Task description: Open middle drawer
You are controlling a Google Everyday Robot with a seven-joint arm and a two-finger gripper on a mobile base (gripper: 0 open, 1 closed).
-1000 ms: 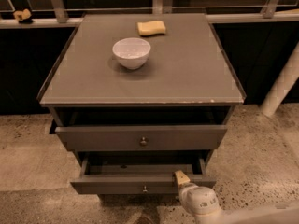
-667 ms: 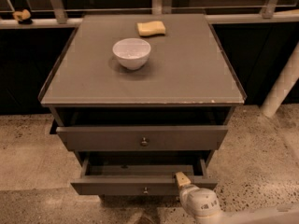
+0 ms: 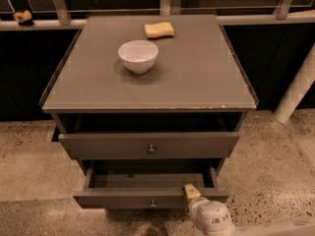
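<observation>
The middle drawer (image 3: 123, 198), a slim grey front with a small round knob (image 3: 152, 203), stands pulled out from the cabinet, and its dark inside shows. The taller-fronted drawer (image 3: 147, 144) above it sits slightly out. My gripper (image 3: 192, 192) comes in from the bottom right. Its tan tip rests at the top edge of the middle drawer's front, to the right of the knob. The white wrist (image 3: 211, 219) is just below it. The lowest drawer is hidden under the pulled-out one.
A white bowl (image 3: 138, 56) and a yellow sponge (image 3: 159, 30) sit on the cabinet's top (image 3: 197, 77). A white post (image 3: 295, 90) stands to the right on the speckled floor (image 3: 275, 171). A railing (image 3: 59, 4) and dark wall run behind.
The gripper and the middle drawer's front have shifted slightly toward the camera. Nothing else has moved.
</observation>
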